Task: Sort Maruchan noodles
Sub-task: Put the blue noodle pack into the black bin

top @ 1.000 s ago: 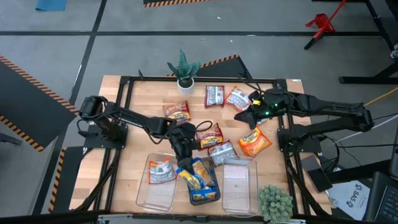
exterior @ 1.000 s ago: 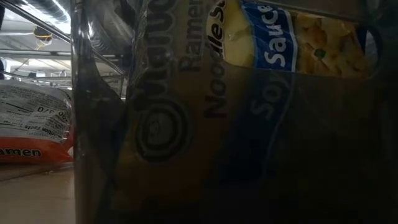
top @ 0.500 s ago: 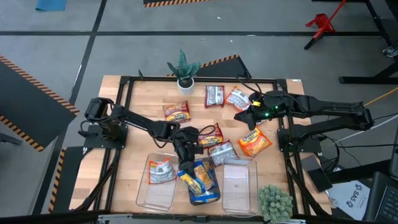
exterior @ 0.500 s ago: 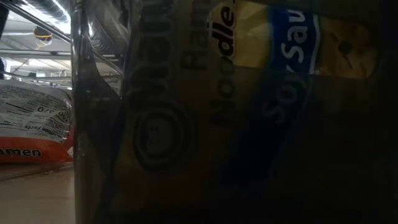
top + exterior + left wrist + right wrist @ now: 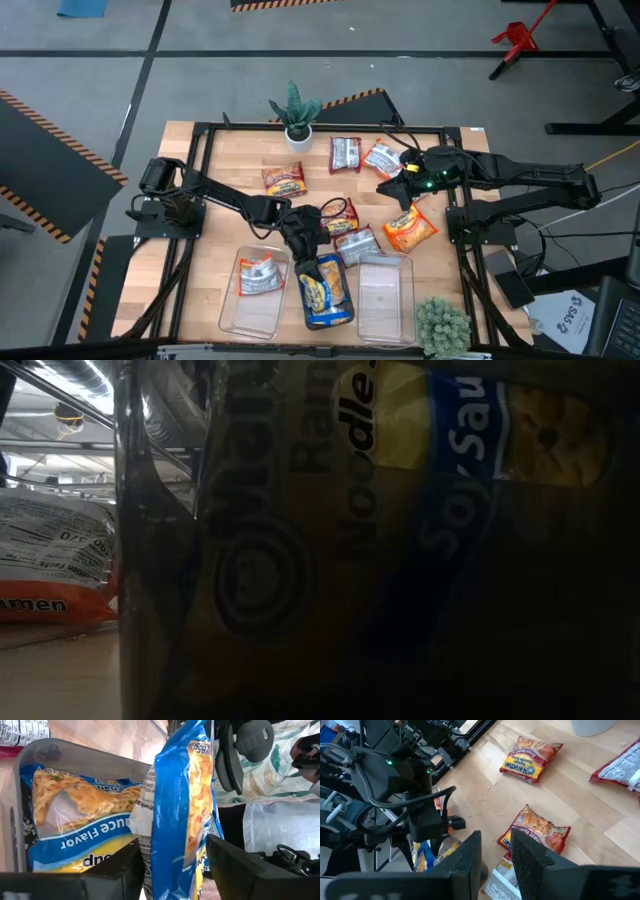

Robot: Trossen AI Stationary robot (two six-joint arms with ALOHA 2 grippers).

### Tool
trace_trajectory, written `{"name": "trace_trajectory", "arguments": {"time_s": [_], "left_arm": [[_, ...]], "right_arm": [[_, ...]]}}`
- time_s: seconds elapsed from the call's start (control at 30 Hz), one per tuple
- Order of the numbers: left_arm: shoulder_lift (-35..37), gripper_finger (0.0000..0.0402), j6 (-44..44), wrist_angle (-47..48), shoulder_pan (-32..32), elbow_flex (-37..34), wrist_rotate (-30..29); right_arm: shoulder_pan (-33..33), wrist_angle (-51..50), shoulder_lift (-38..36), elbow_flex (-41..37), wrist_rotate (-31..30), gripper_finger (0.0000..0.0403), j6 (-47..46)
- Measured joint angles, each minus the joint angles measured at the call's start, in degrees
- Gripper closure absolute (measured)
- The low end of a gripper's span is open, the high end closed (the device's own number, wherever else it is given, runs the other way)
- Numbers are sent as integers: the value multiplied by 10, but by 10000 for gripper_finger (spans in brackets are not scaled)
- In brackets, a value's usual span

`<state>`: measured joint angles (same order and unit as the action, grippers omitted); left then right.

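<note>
My left gripper [image 5: 307, 243] hangs over the middle clear bin [image 5: 349, 318], open. A blue-and-yellow Maruchan packet [image 5: 182, 810] stands on edge between its spread fingers [image 5: 240, 865], above another blue-and-yellow packet [image 5: 75, 820] lying in that bin. From above, the blue-and-yellow packets [image 5: 325, 290] fill the bin. The left bin [image 5: 232, 310] holds an orange-and-silver packet [image 5: 258, 273]. Orange packets [image 5: 284, 178] [image 5: 410, 228] and red-and-silver packets [image 5: 345, 153] lie loose on the table. My right gripper [image 5: 385, 187] hovers at the back right, slightly open and holding nothing.
The right bin [image 5: 385, 295] holds nothing. A potted plant [image 5: 296, 112] stands at the table's back edge and another plant [image 5: 440, 322] at the front right corner. In the low view the bin's packet [image 5: 380, 540] blocks most of the sight.
The left gripper's fingers have spread, and the blue-and-yellow packet has sunk deeper and flatter into the middle bin. The right arm has not moved.
</note>
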<state>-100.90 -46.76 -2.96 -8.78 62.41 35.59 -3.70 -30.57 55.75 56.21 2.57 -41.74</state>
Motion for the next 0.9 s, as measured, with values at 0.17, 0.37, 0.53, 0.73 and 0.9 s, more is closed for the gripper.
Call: {"name": "trace_trajectory", "arguments": {"time_s": [0.17,0.37,0.53,0.73,0.9], "left_arm": [[0,201,-7,3,10,0,23],[0,200,-22,10,24,0,44],[0,199,-17,13,27,0,50],[1,199,3,13,58,0,60],[1,199,13,13,86,0,81]], "right_arm": [[0,0,1,0,1,314,2],[0,-1,9,0,0,314,3],[0,-5,15,-1,0,314,4],[0,4,24,-1,-11,314,16],[0,4,32,-1,-11,314,18]]}}
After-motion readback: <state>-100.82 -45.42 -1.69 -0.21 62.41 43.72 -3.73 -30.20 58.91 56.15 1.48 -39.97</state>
